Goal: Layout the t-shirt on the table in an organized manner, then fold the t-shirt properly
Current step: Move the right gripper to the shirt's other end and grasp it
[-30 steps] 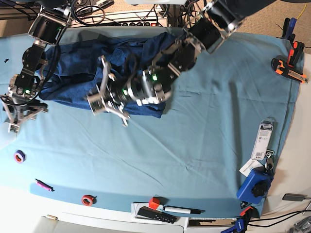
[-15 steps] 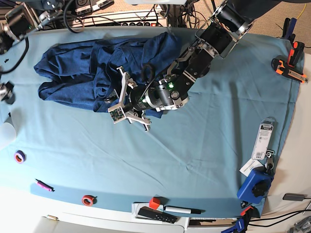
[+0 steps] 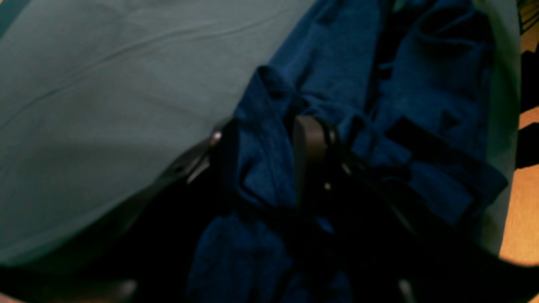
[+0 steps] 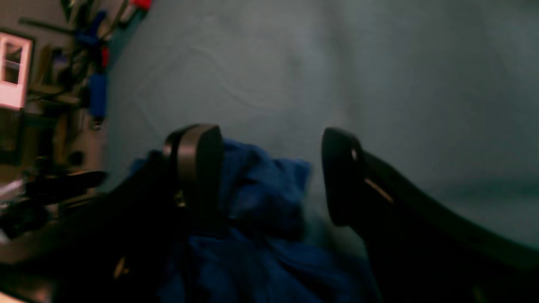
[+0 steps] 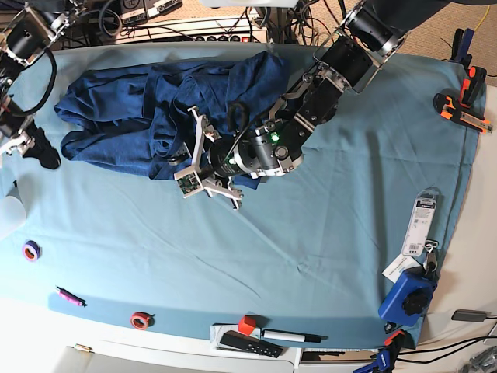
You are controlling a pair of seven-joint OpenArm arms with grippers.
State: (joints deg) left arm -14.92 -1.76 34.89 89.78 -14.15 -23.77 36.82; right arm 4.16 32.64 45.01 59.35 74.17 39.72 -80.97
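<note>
The dark blue t-shirt (image 5: 132, 109) lies crumpled on the far left half of the table (image 5: 311, 233). My left gripper (image 5: 182, 155) hovers over the shirt's near right part. In the left wrist view the left gripper (image 3: 263, 147) straddles a puffy fold of the t-shirt (image 3: 337, 63), its fingers (image 3: 309, 147) apart. My right gripper (image 5: 23, 144) is at the shirt's left end. Seen from the right wrist, the right gripper (image 4: 269, 172) stands wide open over the t-shirt's (image 4: 261, 202) edge, with the teal table (image 4: 337, 63) beyond.
Orange-black clamps (image 5: 466, 101) sit at the right rim. A packaged item (image 5: 423, 221) and a blue tool (image 5: 408, 299) lie near the right front. Tape rolls (image 5: 31, 250) (image 5: 140, 319), a pink marker (image 5: 70, 297), a red cube (image 5: 246, 324) and a pen (image 5: 291, 336) line the front edge.
The left gripper moved right above the shirt's near edge and its jaws widened. The right arm swung off the shirt, then returned to its left end with jaws wider.
</note>
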